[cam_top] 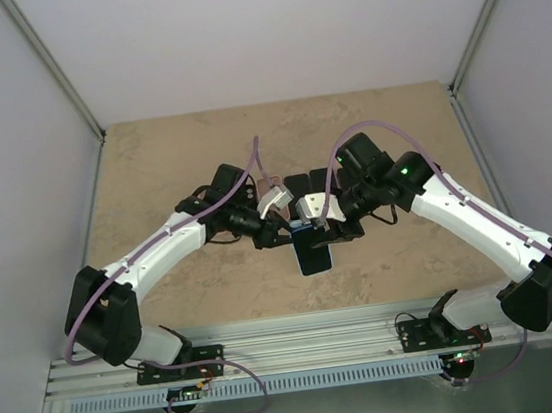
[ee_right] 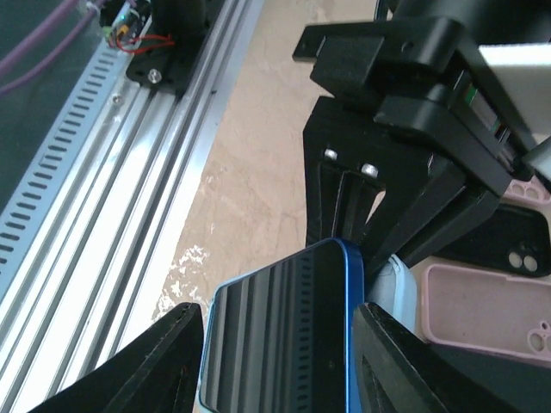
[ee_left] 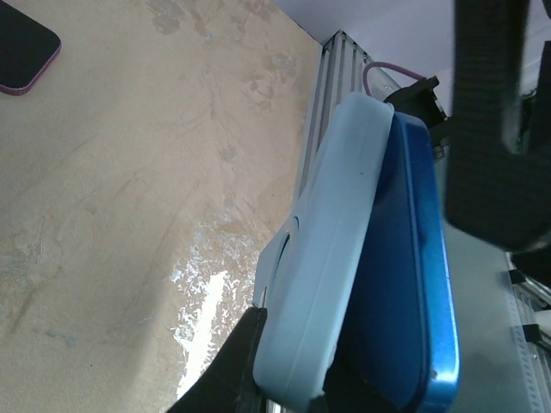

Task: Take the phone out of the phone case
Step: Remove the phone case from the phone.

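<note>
Blue phone (ee_left: 405,275) edge splays from pale case (ee_left: 318,258), left gripper (ee_left: 284,383) pinching case.

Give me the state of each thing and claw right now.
phone: partly out of its case, screen dark, held above the table.
phone case: peeled away from the phone along one end.
left claw: shut on the phone case.
right claw: fingers flank the phone; grip unclear.
pink case: empty, lying on the table.
pink-edged phone: flat on the table, screen dark.

No readable text, label, brand or number on phone (ee_right: 275,335), phone case (ee_left: 318,258), elsewhere.
</note>
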`<state>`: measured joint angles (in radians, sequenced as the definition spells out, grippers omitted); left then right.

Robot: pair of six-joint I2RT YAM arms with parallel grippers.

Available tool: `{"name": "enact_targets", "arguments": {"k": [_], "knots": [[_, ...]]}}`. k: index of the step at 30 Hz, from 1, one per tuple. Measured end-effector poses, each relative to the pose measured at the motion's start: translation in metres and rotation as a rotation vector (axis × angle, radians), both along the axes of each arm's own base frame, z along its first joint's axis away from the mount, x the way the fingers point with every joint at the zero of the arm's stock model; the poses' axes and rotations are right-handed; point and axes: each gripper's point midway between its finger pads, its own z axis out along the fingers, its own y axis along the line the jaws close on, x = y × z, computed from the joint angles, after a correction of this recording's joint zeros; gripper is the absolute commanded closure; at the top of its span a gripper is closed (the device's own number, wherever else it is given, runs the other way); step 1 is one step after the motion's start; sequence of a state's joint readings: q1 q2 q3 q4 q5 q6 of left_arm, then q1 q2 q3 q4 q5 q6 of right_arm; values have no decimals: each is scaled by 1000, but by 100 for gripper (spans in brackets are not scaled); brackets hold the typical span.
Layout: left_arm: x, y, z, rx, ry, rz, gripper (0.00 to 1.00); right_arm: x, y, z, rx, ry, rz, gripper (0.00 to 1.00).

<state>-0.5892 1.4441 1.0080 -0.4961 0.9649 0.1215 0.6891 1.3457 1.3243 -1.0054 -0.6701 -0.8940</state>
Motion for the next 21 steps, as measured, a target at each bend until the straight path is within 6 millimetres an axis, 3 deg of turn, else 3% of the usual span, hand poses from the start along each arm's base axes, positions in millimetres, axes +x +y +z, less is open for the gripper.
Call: {"name": "enact_targets", "arguments": {"k": [21], "knots": [[-5, -6, -8, 59, -68, -16, 100, 0, 5, -27, -128, -112, -6, 61]]}}
